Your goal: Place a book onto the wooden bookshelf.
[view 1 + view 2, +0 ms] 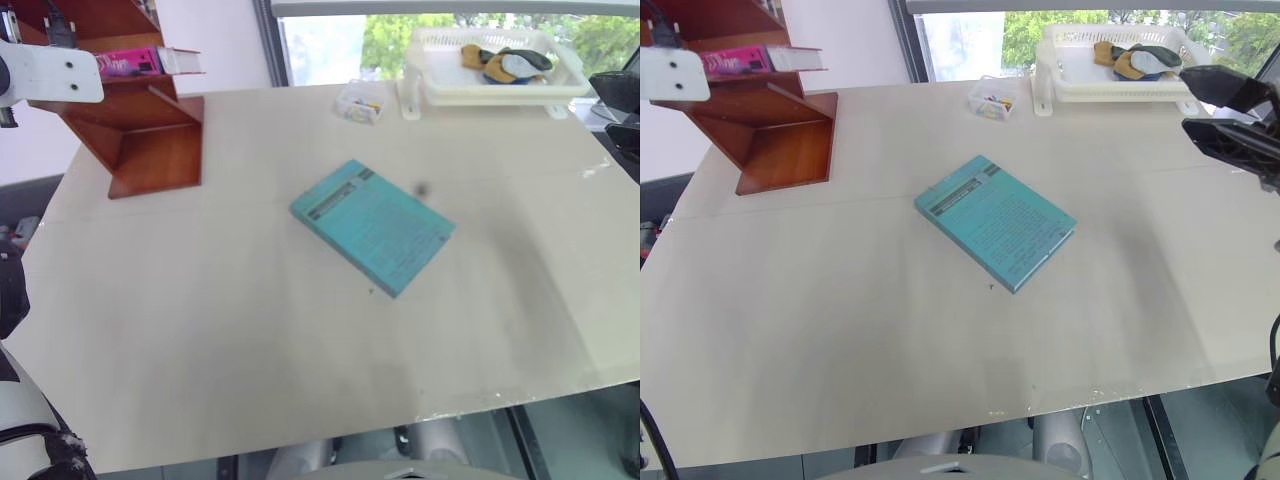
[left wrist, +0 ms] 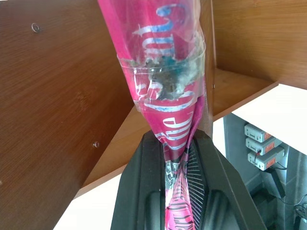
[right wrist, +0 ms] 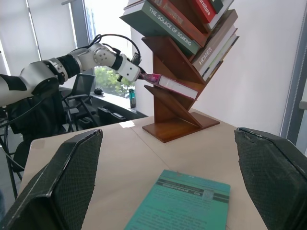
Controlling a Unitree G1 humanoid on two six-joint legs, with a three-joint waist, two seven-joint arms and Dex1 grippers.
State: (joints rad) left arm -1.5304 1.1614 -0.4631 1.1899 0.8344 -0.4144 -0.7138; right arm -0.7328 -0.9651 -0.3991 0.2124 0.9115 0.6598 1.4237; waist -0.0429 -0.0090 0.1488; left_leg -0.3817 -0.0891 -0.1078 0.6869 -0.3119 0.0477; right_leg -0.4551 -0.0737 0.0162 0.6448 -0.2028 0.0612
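Left fingers (image 2: 180,191) clamped on glossy pink book (image 2: 165,91) between slanted polished shelf (image 2: 62,110) boards; right fingers (image 3: 168,182) spread wide, empty, above table (image 1: 250,330).

Pale counter (image 1: 250,330) carries a teal book (image 1: 372,226) mid-surface; beyond it a bookshelf (image 1: 150,140), small box (image 1: 360,103), white tray (image 1: 495,80)

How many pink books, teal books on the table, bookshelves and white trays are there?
pink book: 1
teal book: 1
bookshelf: 1
white tray: 1
Total: 4
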